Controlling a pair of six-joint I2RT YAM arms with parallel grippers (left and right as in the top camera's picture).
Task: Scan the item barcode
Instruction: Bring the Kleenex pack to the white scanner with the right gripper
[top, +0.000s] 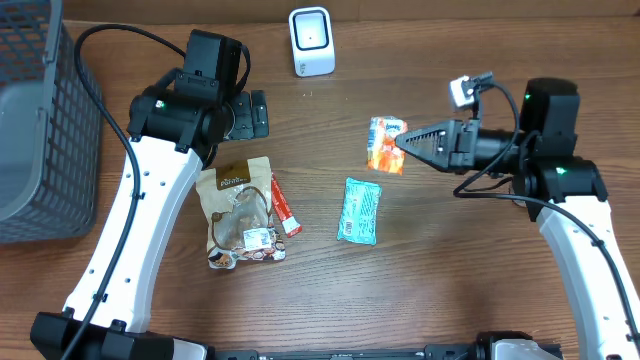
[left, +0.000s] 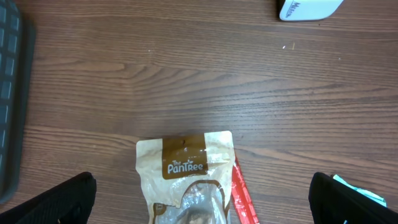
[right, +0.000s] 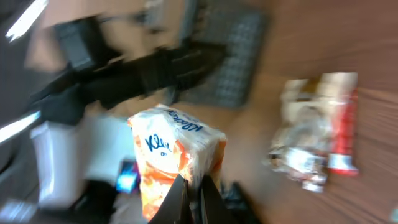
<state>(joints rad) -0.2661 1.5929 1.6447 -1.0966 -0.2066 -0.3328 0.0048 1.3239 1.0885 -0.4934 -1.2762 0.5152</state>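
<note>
A grey mesh basket (top: 40, 120) sits at the table's left edge. The left gripper (left: 199, 202), fingers spread wide and empty, hangs over a brown Pantree snack bag (top: 240, 210). The right gripper (top: 402, 141) is clamped on an orange-and-white tissue pack (top: 385, 145), which is well apart from the white scanner (top: 311, 41).

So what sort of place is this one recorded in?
Probably a mock shop checkout on a wooden table: a white barcode scanner at the far edge, a grey mesh basket on the left, and small packaged goods, among them a Pantree snack bag and an orange tissue pack.
</note>
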